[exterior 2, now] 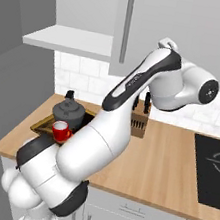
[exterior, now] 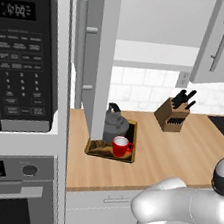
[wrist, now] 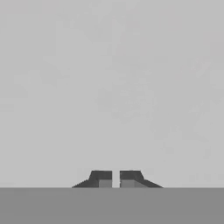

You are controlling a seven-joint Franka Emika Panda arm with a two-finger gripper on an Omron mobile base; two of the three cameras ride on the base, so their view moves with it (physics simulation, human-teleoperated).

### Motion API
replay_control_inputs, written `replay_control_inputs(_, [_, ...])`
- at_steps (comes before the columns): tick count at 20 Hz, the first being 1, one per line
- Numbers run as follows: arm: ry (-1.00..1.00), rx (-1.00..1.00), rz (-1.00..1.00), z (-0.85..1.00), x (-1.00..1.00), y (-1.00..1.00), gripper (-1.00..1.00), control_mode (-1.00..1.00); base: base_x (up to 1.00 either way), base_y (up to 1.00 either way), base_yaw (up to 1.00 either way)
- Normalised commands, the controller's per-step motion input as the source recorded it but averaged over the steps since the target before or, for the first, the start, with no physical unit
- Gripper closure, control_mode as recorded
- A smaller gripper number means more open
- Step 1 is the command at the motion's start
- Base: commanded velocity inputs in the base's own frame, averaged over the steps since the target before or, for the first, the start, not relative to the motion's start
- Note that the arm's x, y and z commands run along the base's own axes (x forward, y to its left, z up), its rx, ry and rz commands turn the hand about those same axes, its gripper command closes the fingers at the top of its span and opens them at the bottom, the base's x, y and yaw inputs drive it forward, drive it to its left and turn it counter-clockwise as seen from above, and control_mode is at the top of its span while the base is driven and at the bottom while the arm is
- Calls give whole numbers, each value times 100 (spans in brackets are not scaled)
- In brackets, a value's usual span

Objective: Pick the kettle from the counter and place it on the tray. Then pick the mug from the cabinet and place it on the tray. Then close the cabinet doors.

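Upright, kettle (exterior: 114, 125) (spout rightward) shares tray (exterior: 132, 137).

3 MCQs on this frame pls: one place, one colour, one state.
1. Where does the kettle stand?
A. on the tray
B. on the cabinet shelf
C. on the stovetop

2. What colour is the mug on the outside?
A. white
B. red
C. grey

3. How do the cabinet doors stand?
A. both shut
B. both swung open
C. taken off

Key:
1 A: in both base views the kettle sits inside the tray's rim on the counter.
2 B: the mug beside the kettle is bright red with a white inside.
3 B: both doors angle out from the cabinet, with the pale shelf exposed between them.
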Motion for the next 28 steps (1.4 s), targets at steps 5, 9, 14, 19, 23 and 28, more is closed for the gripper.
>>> replay_control_inputs(5, [-2,0,-2,0,59,77,100,-100,0,0,0])
replay_control_inputs(9, [-2,0,-3,0,62,71,100,-100,0,0,0])
replay_control_inputs(14, [-4,0,-5,-8,77,76,100,-100,0,0,0])
replay_control_inputs(19, [-3,0,-6,-2,85,47,100,-100,0,0,0])
replay_control_inputs(23, [-1,0,-9,-9,95,46,100,-100,0,0,0])
replay_control_inputs(28, [0,0,-10,-17,100,46,100,-100,0,0,0])
